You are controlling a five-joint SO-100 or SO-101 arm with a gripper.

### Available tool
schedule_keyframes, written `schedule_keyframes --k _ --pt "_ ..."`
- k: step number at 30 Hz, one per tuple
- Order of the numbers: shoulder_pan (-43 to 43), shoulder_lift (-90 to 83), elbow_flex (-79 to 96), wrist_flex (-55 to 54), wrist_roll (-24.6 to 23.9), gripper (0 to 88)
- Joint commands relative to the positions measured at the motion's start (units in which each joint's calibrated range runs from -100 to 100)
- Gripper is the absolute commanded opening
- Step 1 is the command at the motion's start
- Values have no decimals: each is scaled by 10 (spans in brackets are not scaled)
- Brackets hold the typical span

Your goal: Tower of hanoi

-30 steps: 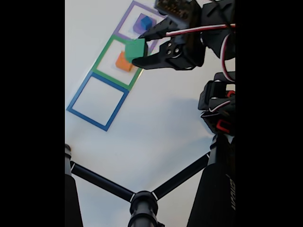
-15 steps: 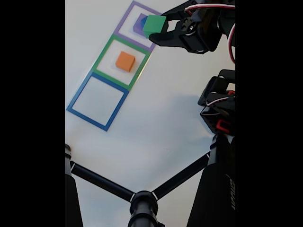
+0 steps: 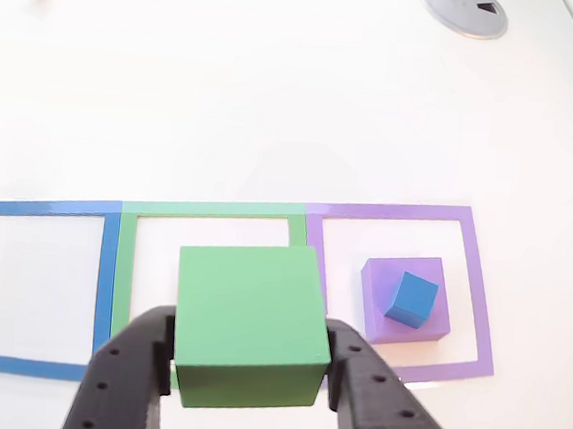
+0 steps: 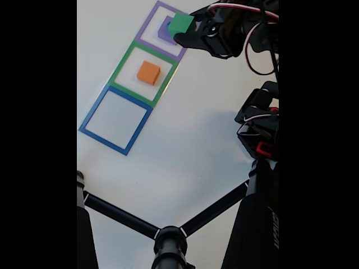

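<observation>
end effector (image 3: 247, 377): clamped on green block (image 3: 249, 324), held above the table (image 3: 226, 99) | purple block (image 3: 430, 322) with blue cube (image 3: 411, 298) on top: right of it in the other view | orange block (image 4: 148, 73): lower left of it in the fixed view

Bright, even light; white table (image 3: 276, 103) nearly overexposed (soft shadows); fixed view slightly blurred.

Black plastic arm (image 4: 241, 28); red-white-black wires; matte jaws with small round holes.
</observation>
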Motion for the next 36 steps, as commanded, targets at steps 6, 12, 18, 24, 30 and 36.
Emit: schedule_keyframes --k 6,12,18,24,30,36 --pt "2 6 385 -478 0 46" --pt "-18 90 528 -735 0 45" --pt "-35 202 584 -910 0 44" --pt "-42 306 602 -1037 0 44" --pt "-49 377 608 -1112 0 44" --pt "-50 439 609 -1171 0 43"
